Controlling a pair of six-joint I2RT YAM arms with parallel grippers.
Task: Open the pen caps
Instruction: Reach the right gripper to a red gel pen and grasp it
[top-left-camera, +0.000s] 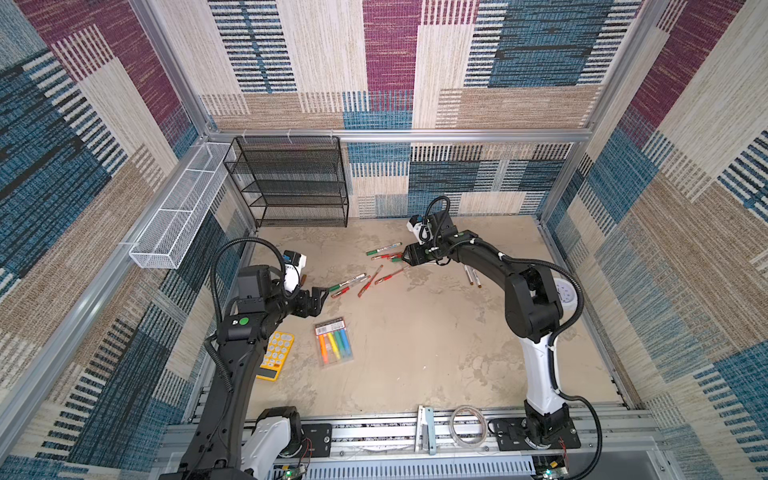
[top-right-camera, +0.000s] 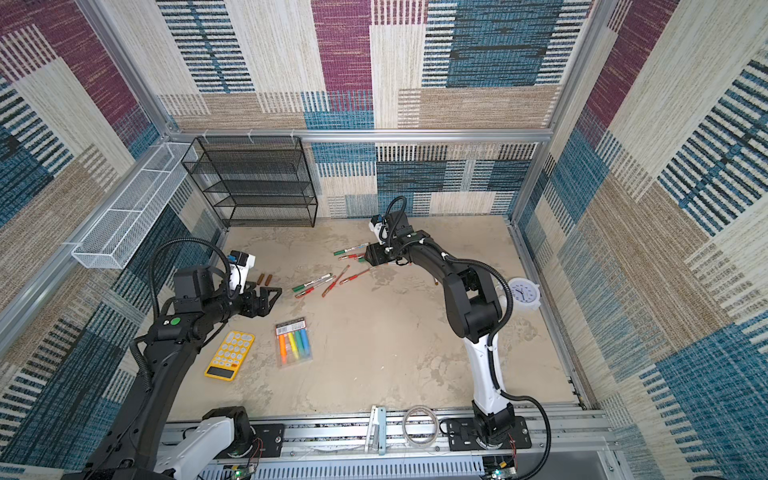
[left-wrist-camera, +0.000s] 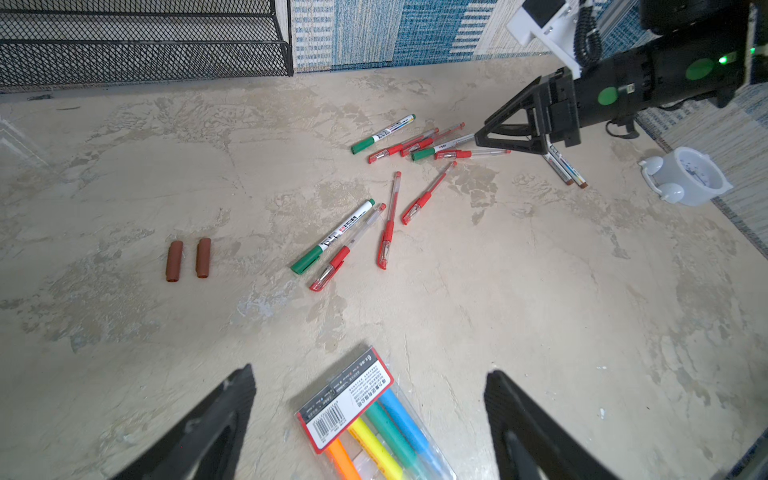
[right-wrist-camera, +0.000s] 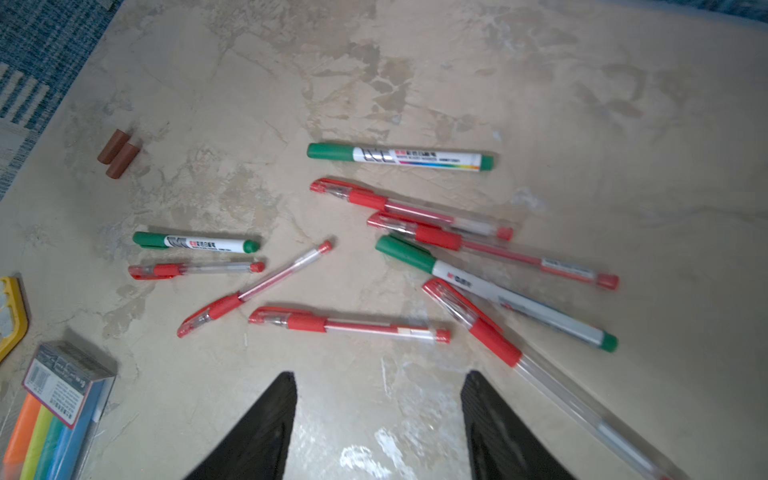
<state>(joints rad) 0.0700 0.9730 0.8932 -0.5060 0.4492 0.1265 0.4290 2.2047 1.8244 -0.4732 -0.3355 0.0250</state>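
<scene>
Top views: left gripper (top-left-camera: 320, 293) hovers open and empty, the nearest pens (top-left-camera: 349, 281) just past its fingertips. Right gripper (top-left-camera: 405, 254) sits low over the far pens, jaws parted, holding nothing. 2 brown caps (top-right-camera: 265, 279) lie loose near the left fingers. Left wrist: fingers (left-wrist-camera: 228, 415) spread wide, highlighter pack (left-wrist-camera: 353, 399) seen through the gap, ungripped. 2 uncapped brown-tipped markers (left-wrist-camera: 559, 168) lie behind the right gripper. Right wrist: fingers (right-wrist-camera: 266, 424) apart, bare table (right-wrist-camera: 374, 395) between them. Ahead of the tips are 3 green markers (right-wrist-camera: 415, 158) and 6 red pens (right-wrist-camera: 349, 325), all capped. Judged progress: 2 of 11 done, 9 caps left.
</scene>
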